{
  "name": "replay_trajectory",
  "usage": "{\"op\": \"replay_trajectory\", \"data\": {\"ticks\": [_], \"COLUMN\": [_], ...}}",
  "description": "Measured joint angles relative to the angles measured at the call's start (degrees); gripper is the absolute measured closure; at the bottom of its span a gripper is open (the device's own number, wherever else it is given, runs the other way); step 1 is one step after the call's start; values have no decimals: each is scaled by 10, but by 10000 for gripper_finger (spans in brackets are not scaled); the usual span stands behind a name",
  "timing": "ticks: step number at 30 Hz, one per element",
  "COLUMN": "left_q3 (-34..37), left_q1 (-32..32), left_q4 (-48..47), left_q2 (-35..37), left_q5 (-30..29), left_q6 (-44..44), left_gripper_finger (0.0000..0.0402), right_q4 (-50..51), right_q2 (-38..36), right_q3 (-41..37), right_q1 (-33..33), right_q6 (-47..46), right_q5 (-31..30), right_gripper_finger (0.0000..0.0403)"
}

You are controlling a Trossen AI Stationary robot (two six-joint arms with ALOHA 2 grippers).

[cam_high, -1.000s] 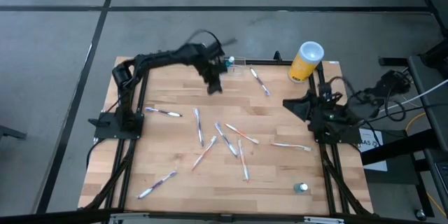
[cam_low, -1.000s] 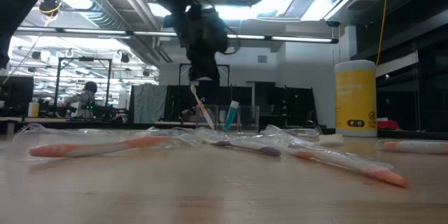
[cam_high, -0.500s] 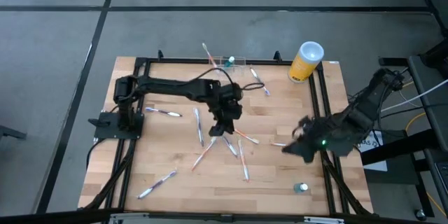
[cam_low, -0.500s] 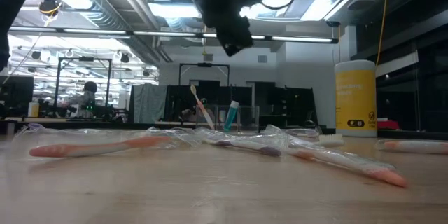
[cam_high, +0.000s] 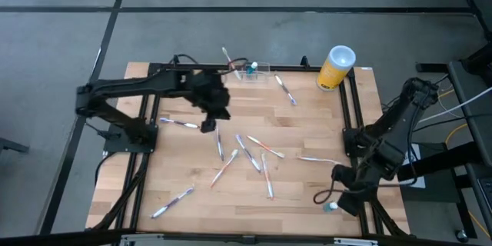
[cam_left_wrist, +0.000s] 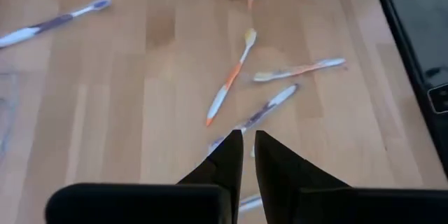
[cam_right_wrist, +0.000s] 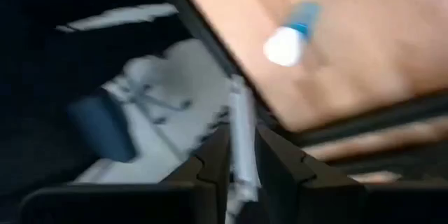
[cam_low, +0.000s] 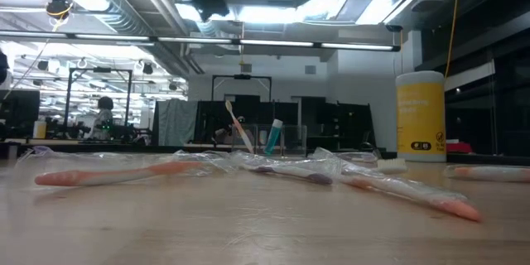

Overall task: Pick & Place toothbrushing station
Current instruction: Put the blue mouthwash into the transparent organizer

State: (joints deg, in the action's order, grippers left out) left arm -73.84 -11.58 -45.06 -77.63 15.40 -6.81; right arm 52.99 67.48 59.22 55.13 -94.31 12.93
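Left claw (cam_left_wrist: 243, 155) nearly clenched, empty, above loose toothbrushes (cam_high: 247, 152); holder (cam_high: 257, 70) beyond it at table's (cam_high: 307, 131) far edge; right claw (cam_right_wrist: 241, 155), slightly parted, empty; align over one handle before descending.

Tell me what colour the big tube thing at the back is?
The tall cylinder is yellow with a white top, clearest in the low view.

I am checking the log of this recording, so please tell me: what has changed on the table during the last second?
The left end effector left the holder at the far edge, swung over the middle toothbrushes, then drew back toward the left side; it carries nothing. The right end effector moved from the right side down to the near right corner, beside the small tube. A toothbrush still leans in the holder. The loose toothbrushes and yellow cylinder stayed put.
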Motion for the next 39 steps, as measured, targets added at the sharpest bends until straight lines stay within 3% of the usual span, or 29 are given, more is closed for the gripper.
{"op": "replay_trajectory", "data": {"ticks": [2, 6, 11, 15, 20, 25, 29, 34, 39], "left_q3": [18, 51, 89, 118, 145, 145, 145, 145, 145], "left_q1": [7, 27, 65, 108, 153, 195, 218, 229, 231], "left_q4": [3, 2, 6, 7, 15, 17, 18, 18, 18], "left_q2": [34, 89, 151, 193, 224, 226, 226, 226, 226], "left_q5": [0, -4, -60, -142, -207, -264, -294, -309, -303], "left_q6": [9, 51, 116, 158, 215, 239, 247, 247, 250], "left_gripper_finger": [366, 355, 343, 341, 342, 338, 339, 339, 338], "right_q4": [73, 213, 245, 223, 231, 231, 227, 210, 155], "right_q2": [11, 48, 106, 153, 204, 224, 219, 200, 165], "right_q3": [31, 122, 204, 208, 179, 140, 136, 174, 179], "right_q1": [12, 26, 26, 25, 25, 22, 13, 8, 0], "right_q6": [34, 114, 266, 401, 451, 385, 302, 240, 53], "right_q5": [-13, -99, -177, -160, -92, -29, -26, -71, -101], "right_gripper_finger": [340, 352, 356, 356, 356, 356, 359, 361, 345]}}
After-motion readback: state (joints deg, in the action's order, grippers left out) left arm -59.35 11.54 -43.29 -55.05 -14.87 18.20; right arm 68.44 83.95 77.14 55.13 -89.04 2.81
